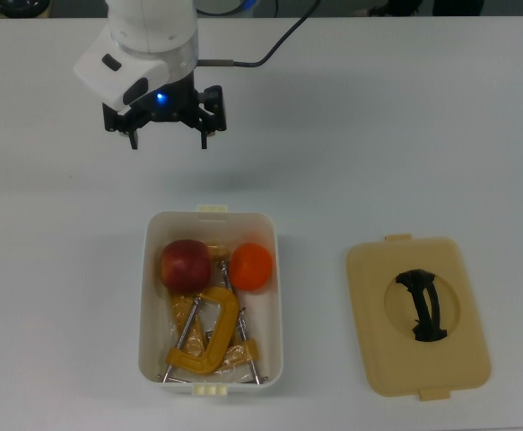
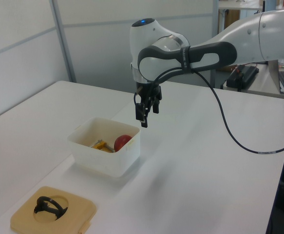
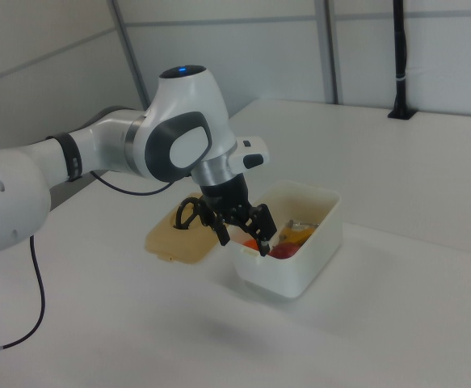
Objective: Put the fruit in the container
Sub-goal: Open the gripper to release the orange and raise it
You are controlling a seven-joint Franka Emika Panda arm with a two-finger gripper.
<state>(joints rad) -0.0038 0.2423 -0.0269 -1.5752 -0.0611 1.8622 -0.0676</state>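
Note:
The white container [image 1: 145, 310] holds both pieces of fruit side by side at its far end: the dark red apple [image 1: 186, 263] and the orange [image 1: 251, 267]. In the left view only the apple [image 2: 123, 142] shows above the container [image 2: 103, 158] wall. My gripper [image 1: 169, 141] hangs open and empty above the bare table, beyond the container toward the top view's upper left. In the left view the gripper [image 2: 148, 111] is well above the rim. The right view shows the gripper [image 3: 243, 241] in front of the container [image 3: 292, 275].
Yellow C-clamps [image 1: 209, 339] lie in the container's near half. A tan lid with a black handle [image 1: 418, 314] lies flat on the top view's right, also seen as the lid [image 2: 51, 209] in the left view. A black cable trails from the arm.

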